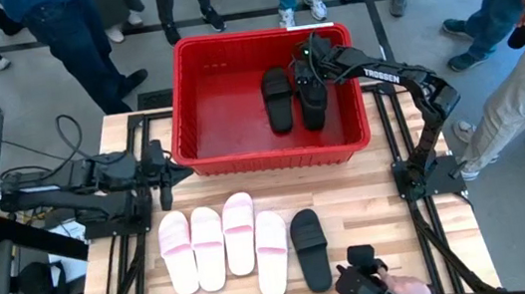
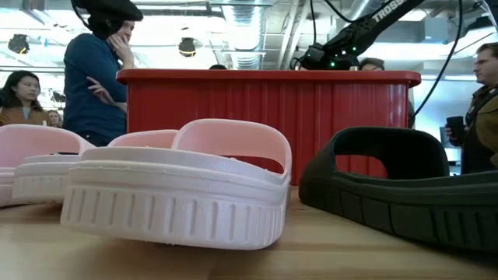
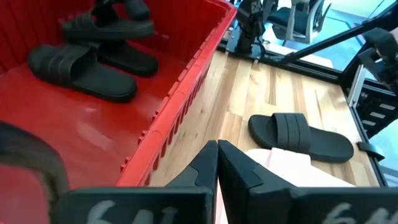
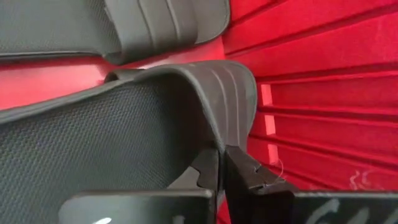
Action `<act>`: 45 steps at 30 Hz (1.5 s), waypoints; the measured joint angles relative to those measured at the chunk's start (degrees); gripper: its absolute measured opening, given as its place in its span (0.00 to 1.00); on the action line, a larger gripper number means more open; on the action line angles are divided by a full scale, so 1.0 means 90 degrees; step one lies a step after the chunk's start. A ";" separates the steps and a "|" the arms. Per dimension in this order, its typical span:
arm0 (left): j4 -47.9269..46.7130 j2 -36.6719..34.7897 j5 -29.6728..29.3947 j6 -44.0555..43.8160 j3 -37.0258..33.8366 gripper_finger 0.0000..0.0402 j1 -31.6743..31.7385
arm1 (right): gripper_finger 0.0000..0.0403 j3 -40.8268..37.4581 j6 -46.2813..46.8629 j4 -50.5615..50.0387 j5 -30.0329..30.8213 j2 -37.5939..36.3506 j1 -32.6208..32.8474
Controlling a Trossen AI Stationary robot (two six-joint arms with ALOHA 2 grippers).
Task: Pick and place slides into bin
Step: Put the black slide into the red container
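The right tool (image 1: 309, 61) is seen reaching into the bin (image 1: 205, 152) from the far right corner, its fingers pinched together on the strap edge of a black slide (image 4: 124, 130); in the right wrist view the strap's rim is clamped right at the fingertips, with the sole hanging over another black slide lying in the bin. In the high view this held slide (image 1: 312, 101) lies beside a second black slide (image 1: 278, 98) already resting in the bin, the two parallel, long axes running from the far wall toward the near wall. Release is judged to be the step in hand, and it turns on the held slide being low and clear of its neighbour. Outward from there, on the surface in front of the bin, five slides remain: four pink slides (image 1: 224, 244) side by side and one black slide (image 1: 309, 250) to their right, all with long axes pointing toward the bin. The black one is nearer the right arm's base, the pink ones nearer the left tool (image 1: 164, 176), which is held closed and empty by the bin's near-left corner. A person's hand with a dark device (image 1: 365, 283) is seen at the surface's near edge.
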 joint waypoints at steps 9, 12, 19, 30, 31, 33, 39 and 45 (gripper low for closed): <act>0.0024 0.0036 0.0018 -0.0002 0.0000 0.00 0.0001 | 0.05 0.0002 -0.0075 -0.0273 0.0071 0.0000 -0.0051; 0.0024 0.0036 0.0020 -0.0002 0.0000 0.00 0.0001 | 0.08 0.0002 -0.0051 -0.0319 0.0090 0.0000 -0.0084; 0.0028 0.0036 0.0024 -0.0005 0.0000 0.00 0.0001 | 0.13 0.0002 0.0123 -0.0552 -0.0161 0.0000 -0.0102; 0.0239 0.0036 0.0088 -0.0005 0.0000 0.00 0.0001 | 0.19 0.0007 0.0100 -0.0721 -0.0403 0.0000 -0.0109; 0.0248 0.0036 0.0117 -0.0007 0.0000 0.00 0.0000 | 0.20 0.0007 0.0097 -0.0721 -0.0414 0.0000 -0.0109; 0.0245 0.0036 0.0117 -0.0049 0.0000 0.00 0.0001 | 0.22 0.0007 0.0092 -0.0723 -0.0456 0.0000 -0.0110; 0.0245 0.0036 0.0120 -0.0061 0.0000 0.00 0.0001 | 0.32 0.0082 0.0081 -0.0816 -0.0580 -0.0019 -0.0112; 0.0245 0.0036 0.0120 -0.0061 0.0000 0.00 0.0001 | 0.41 0.0496 -0.0085 -0.1085 -0.0750 -0.0027 -0.0114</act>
